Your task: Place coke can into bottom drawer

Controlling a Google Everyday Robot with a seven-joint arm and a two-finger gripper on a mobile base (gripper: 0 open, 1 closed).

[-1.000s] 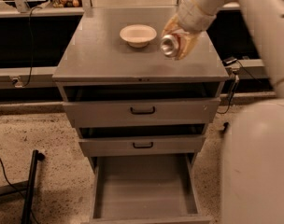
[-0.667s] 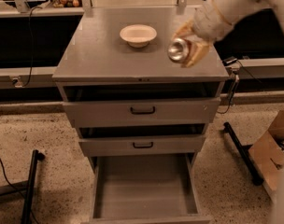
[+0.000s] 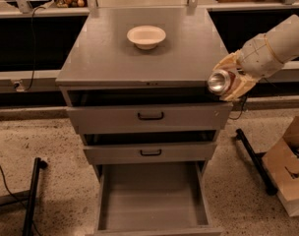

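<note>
Bottom drawer (image 3: 152,200): it is standing pulled out at the bottom centre of the frame, showing its plain grey floor.
Upper drawers (image 3: 149,116): both are sitting slightly out above it, black handles facing forward.
Bowl (image 3: 146,36): it is sitting upright at upper centre, its inside showing plain cream.
Can (image 3: 219,81): I am holding it in the air at right centre, just off the cabinet's front right corner.
Can axis: it is lying nearly level, the silver end pointing lower left and the long axis running up-right into my gripper (image 3: 229,77).
Fingers (image 3: 238,88): I am clamping them on the can's sides.
Surface: the grey cabinet top (image 3: 110,58) is carrying the bowl.
Room: a speckled floor (image 3: 46,146) is spreading around, with a cardboard box (image 3: 287,173) sitting at lower right.
</note>
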